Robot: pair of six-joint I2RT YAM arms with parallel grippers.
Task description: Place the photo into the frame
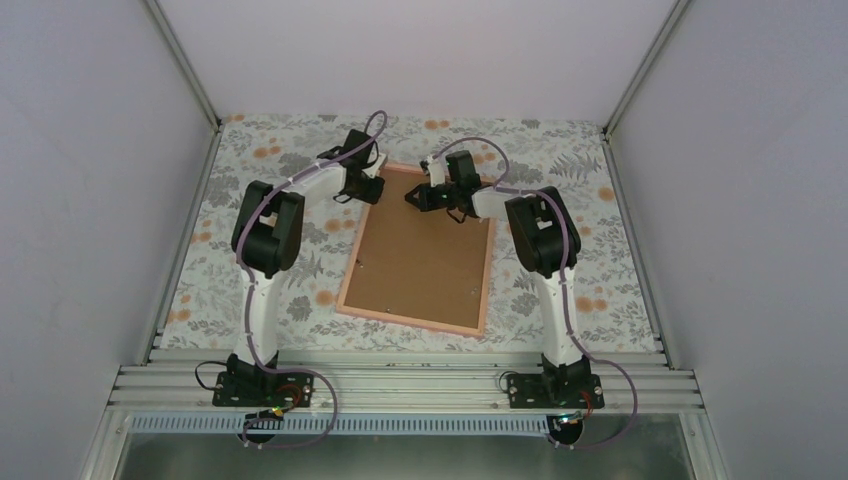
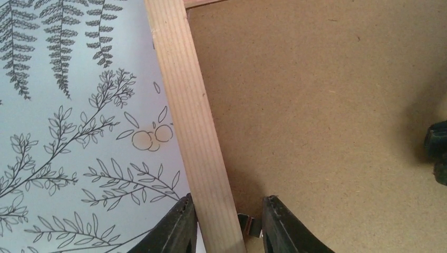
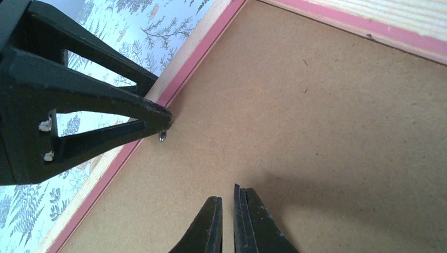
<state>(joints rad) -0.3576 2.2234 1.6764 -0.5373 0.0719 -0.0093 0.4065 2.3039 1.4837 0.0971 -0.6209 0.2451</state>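
The pink frame (image 1: 345,290) lies face down on the table, with a brown backing board (image 1: 425,250) set inside it. The photo is not visible in any view. My left gripper (image 1: 368,190) is at the frame's far left corner. In the left wrist view it (image 2: 228,200) is open and straddles the wooden rail (image 2: 190,105), with a small metal tab (image 2: 248,224) between rail and right finger. My right gripper (image 1: 412,198) hovers over the board's far end. Its fingers (image 3: 227,192) are together and empty above the board (image 3: 316,132).
The floral tablecloth (image 1: 260,290) lies all around the frame. Grey enclosure walls stand left, right and behind. The left gripper's fingers (image 3: 105,105) show in the right wrist view, close to the right gripper. More small tabs sit along the frame's inner edge (image 1: 360,265).
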